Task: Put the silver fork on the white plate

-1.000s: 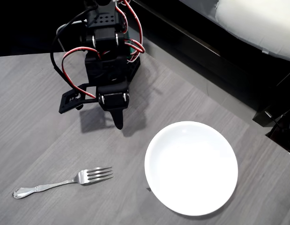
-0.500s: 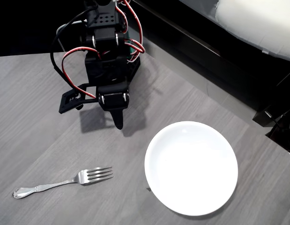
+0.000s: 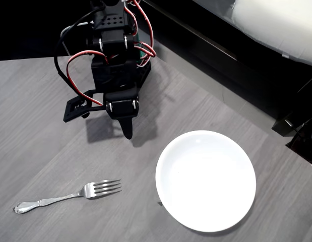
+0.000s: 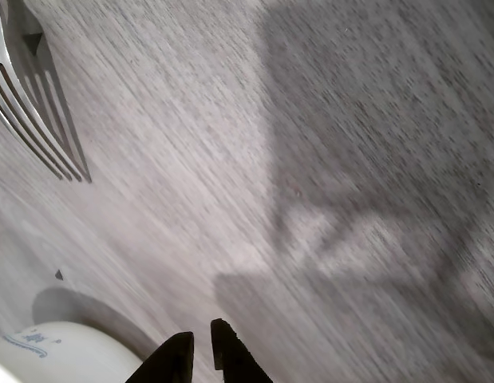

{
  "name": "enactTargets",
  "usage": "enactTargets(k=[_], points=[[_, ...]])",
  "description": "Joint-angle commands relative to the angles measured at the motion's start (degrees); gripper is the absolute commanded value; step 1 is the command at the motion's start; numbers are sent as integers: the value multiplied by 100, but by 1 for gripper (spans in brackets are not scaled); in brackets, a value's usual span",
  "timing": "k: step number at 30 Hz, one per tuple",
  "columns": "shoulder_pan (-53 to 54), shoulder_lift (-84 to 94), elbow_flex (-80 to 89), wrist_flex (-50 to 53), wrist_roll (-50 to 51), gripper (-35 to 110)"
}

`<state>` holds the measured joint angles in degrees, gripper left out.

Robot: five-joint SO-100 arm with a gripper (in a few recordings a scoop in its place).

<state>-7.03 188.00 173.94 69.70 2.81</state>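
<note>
The silver fork lies flat on the grey table at the lower left of the overhead view, tines pointing right toward the white plate. The plate sits empty at the lower right. My black gripper hangs over bare table above and between them, well apart from both, its fingers together with nothing held. In the wrist view the fork's tines show at the upper left and the plate's rim at the lower left, with my gripper at the bottom edge.
The table's far edge runs diagonally from the arm's base down to the right, with dark floor beyond it. A white cushion lies off the table at the top right.
</note>
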Motion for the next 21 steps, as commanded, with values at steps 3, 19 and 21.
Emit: enactTargets(k=[3,19,21], points=[[18,167,-18,18,9,0],[-114,167,-18,18,-35,0],[-149,167,-18,18,-53,0]])
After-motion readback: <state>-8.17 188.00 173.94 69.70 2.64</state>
